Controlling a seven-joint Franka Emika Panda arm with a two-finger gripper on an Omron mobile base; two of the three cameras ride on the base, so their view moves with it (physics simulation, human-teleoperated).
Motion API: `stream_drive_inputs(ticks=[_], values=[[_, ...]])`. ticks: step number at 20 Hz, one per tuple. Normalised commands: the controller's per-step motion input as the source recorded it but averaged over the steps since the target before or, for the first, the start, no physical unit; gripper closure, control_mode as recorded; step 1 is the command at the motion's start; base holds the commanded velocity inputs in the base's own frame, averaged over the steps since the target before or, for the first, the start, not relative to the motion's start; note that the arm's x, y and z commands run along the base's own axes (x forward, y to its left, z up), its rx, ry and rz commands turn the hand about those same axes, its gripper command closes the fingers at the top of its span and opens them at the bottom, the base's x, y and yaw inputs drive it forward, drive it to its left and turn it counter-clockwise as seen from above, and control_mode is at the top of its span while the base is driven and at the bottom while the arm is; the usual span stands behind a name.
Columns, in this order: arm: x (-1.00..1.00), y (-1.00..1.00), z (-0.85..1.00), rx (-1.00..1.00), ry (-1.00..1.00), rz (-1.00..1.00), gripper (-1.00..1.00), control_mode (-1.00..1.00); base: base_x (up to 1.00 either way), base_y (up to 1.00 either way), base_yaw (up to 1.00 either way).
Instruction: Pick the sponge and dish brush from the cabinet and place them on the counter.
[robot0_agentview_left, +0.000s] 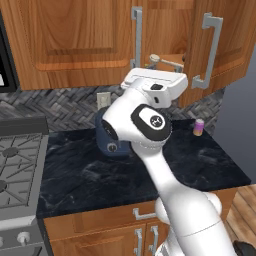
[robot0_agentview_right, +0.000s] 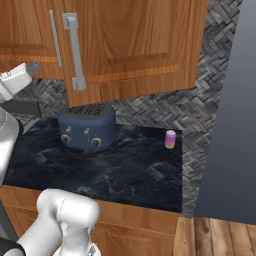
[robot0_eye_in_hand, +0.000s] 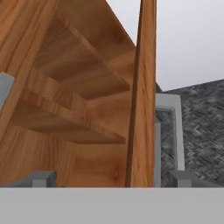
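Hand view is showing the gripper (robot0_eye_in_hand: 111, 177) spreading wide, its fingertips (robot0_eye_in_hand: 41, 178) straddling the edge of the cabinet (robot0_agentview_left: 70, 40) door. Inside, the dish brush (robot0_agentview_left: 159, 60) is lying on a shelf above the counter (robot0_agentview_left: 110, 175).

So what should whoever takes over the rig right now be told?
Gripper: open, holding nothing, raised at the edge of the open cabinet door, one tip on each side of it.
Cabinet: right door swung partly open. Dish brush lies on the bottom shelf in the gap; the sponge cannot be made out.
Counter: carries a blue toaster and a small purple-and-cream jar.
Done: door opened.
Left: move sponge and brush to the counter.
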Motion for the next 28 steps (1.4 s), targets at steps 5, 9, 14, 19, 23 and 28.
stream_drive_inputs(ticks=[5,9,14,19,23,28], values=[[0.23,-0.11,-0.05,0.01,0.0,0.0,-1.0,-1.0,0.0,0.0,0.0],[0.25,-0.22,-0.13,0.01,0.0,-0.04,-1.0,-1.0,0.0,0.0,0.0],[0.23,-0.17,-0.11,0.0,0.01,-0.07,-1.0,-1.0,0.0,0.0,0.0],[0.2,-0.23,-0.05,0.0,0.01,-0.09,-1.0,-1.0,0.0,0.0,0.0],[0.06,-0.32,0.0,0.0,0.01,-0.12,-1.0,-1.0,0.0,0.0,0.0],[-0.1,-0.51,0.0,0.04,0.0,-0.17,-1.0,-1.0,0.0,0.0,0.0]])
